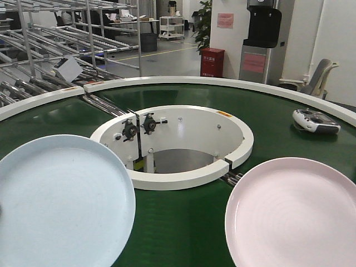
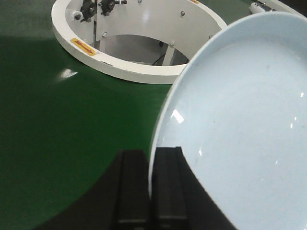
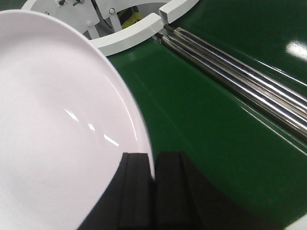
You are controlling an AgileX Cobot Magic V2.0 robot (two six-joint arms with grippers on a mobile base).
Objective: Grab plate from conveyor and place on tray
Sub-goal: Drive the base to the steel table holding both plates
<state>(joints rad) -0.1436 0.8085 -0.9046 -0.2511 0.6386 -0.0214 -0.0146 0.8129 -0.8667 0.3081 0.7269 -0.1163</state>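
Each plate is hanging from a thin pinch at its rim, so slipping is the main risk. The glossy glaze is probably giving the pads little bite, and a quick swing or tilt could be levering the wide disc out of the grip or letting it pivot downward. The pale blue plate [image 1: 61, 200] and the pink plate [image 1: 295, 214] are held well above the conveyor [image 1: 183, 233], so a dipped edge is unlikely to be catching the green belt or the steel rollers [image 3: 240, 81]. The tray is not showing in any view, so the path to it cannot be judged. The left claw [image 2: 149, 158] is standing nearly closed, its two fingers squeezing the blue plate's rim, and the right claw [image 3: 152, 160] is gripping the pink plate's rim the same way
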